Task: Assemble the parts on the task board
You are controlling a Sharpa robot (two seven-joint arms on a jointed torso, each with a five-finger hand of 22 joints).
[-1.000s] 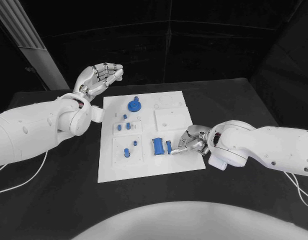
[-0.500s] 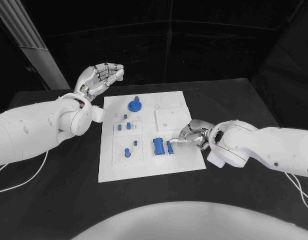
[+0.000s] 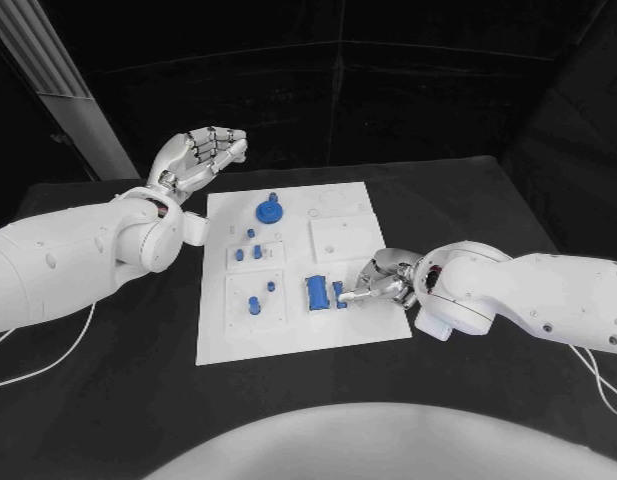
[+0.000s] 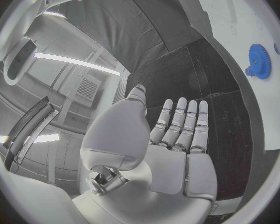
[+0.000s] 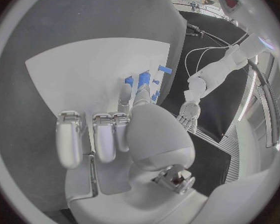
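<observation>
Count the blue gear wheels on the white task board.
1. The blue gear wheel sits near the white task board's far edge, on the left hand's side. The right hand could hide small parts beneath it.

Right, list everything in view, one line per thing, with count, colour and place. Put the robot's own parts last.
table: one, black, under everything.
task board: one, white, middle of the table.
gear: one, blue, far end of the board.
small pegs: several, blue, left half of the board, standing in it.
blocks: two, blue, side by side just right of the board's middle, in its near half.
cables: white, on the table at both sides.
left robot hand: silver, raised beyond the board's far left corner, holding nothing, fingers apart.
right robot hand: silver, at the right block, fingertips on it; a grip cannot be told.
</observation>
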